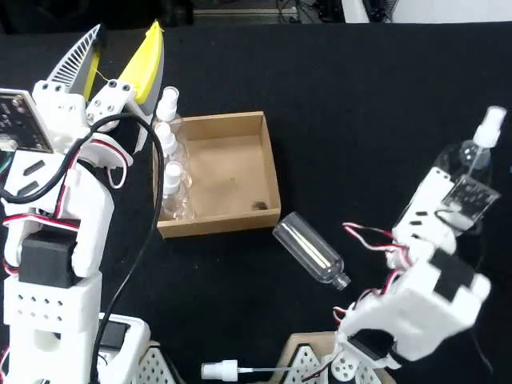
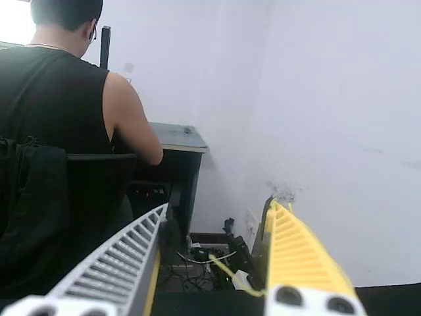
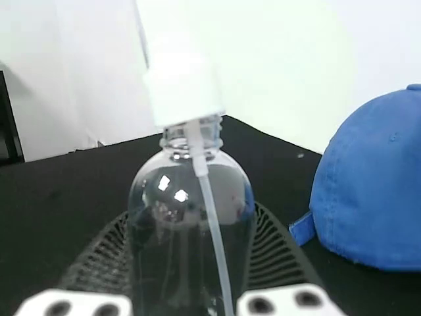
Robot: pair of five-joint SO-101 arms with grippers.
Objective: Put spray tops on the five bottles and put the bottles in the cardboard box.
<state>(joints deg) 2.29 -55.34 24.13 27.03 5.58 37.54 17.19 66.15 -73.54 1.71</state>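
right gripper [image 3: 191, 280] pinching bottle [image 3: 187, 217], spray top [image 3: 184, 85] inserted | left gripper [image 2: 218, 214] spread near box [image 1: 216, 225]

A black tabletop [image 1: 360, 96] spreads across the high view, with cables [image 1: 292, 10] beyond its edge at 12 o'clock. Pale walls [image 2: 329, 99] meet in a corner, evenly lit (one is scuffed low down). A grey desk [image 2: 174, 138] stands against them, a dark chair [image 2: 99, 174] before it, tangled wires [image 2: 207, 260] at the wall's foot. A blue cap [image 3: 375, 191] lies on the black cloth
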